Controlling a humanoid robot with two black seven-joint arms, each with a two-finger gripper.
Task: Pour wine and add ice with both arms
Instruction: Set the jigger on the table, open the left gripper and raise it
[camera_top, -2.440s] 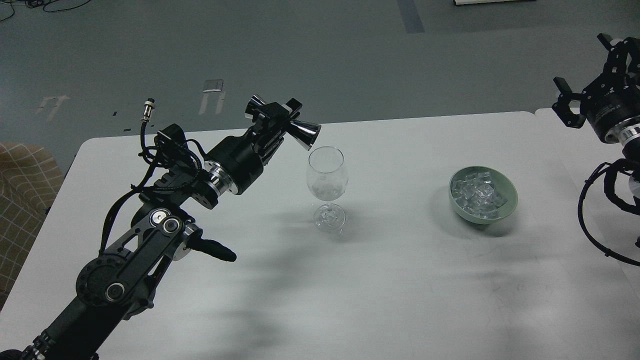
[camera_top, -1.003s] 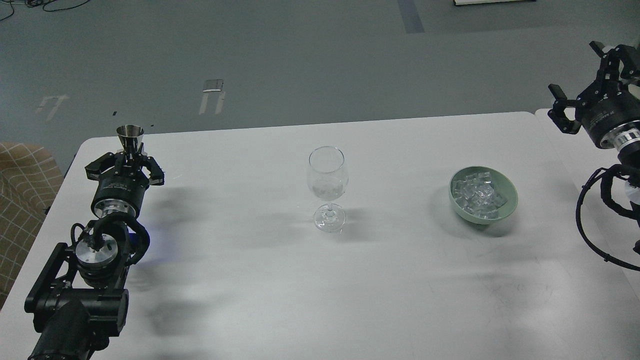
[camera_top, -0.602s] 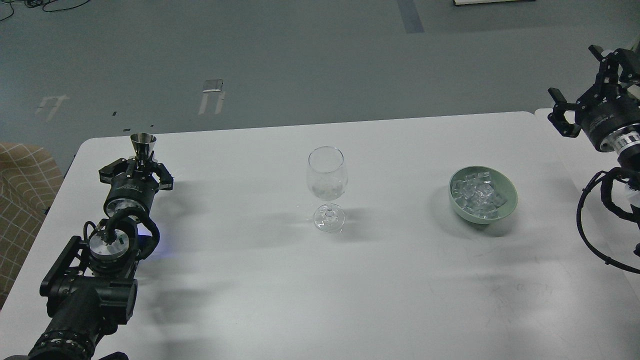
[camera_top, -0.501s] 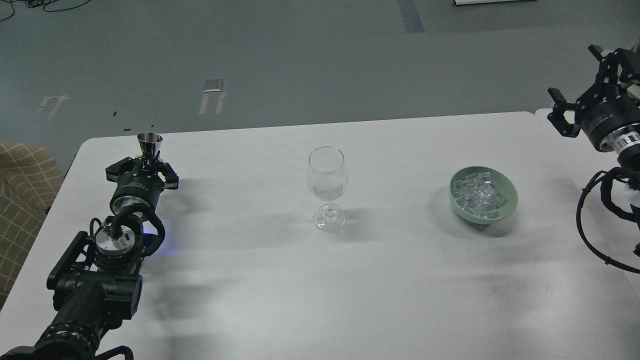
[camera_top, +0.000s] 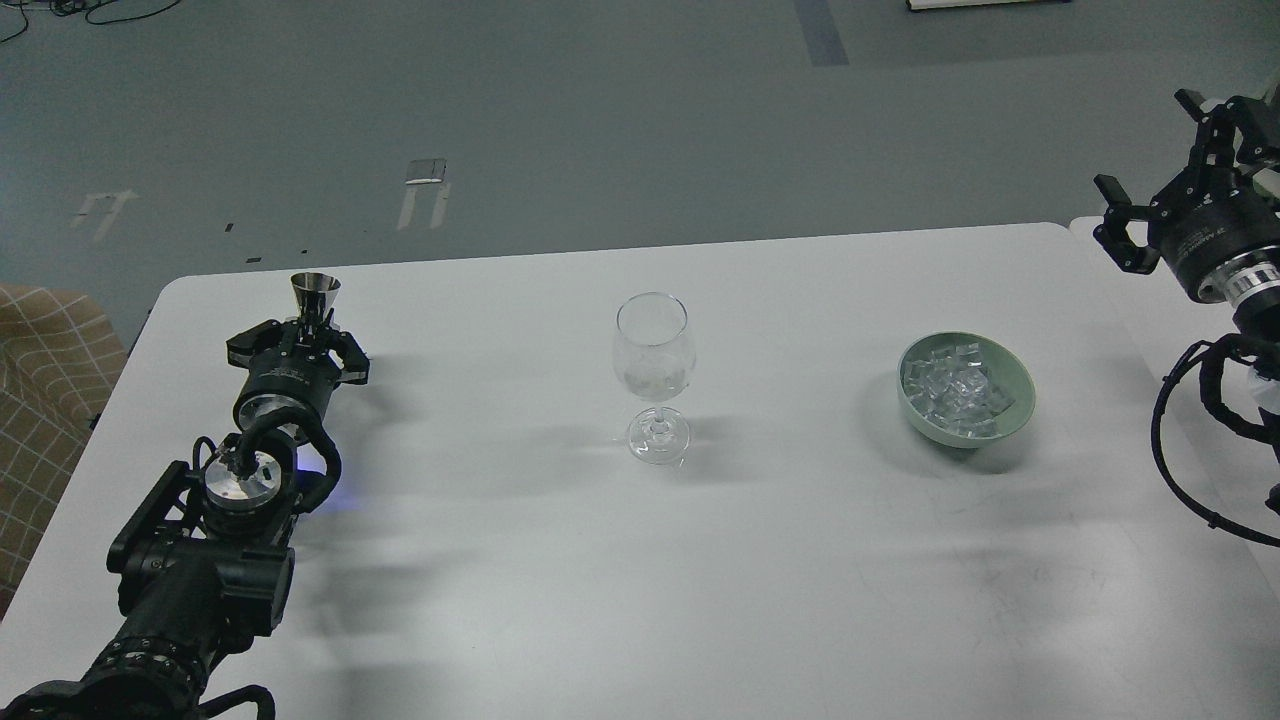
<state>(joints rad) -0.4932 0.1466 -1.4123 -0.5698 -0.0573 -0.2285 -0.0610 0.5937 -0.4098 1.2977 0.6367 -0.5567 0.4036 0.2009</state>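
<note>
A clear wine glass (camera_top: 653, 375) stands upright at the table's middle, with a faint clear shimmer low in its bowl. No stream of wine shows. The ice (camera_top: 955, 388) is a heap of small clear cubes in a pale green bowl (camera_top: 1012, 412) to the right of the glass. My left gripper (camera_top: 305, 335) is low at the far left of the table, shut on the waist of an upright steel jigger (camera_top: 315, 293). My right gripper (camera_top: 1150, 150) is open and empty, raised beyond the table's right end, well above and right of the bowl.
The white table (camera_top: 640, 560) ends close behind the jigger. A second white surface (camera_top: 1105, 262) adjoins it at the right, under my right arm. A tan checked seat (camera_top: 45, 390) stands off the left edge.
My left arm has swung back from over the glass to the table's left with the jigger turned upright, then drifted a little right. My right gripper has barely moved.
</note>
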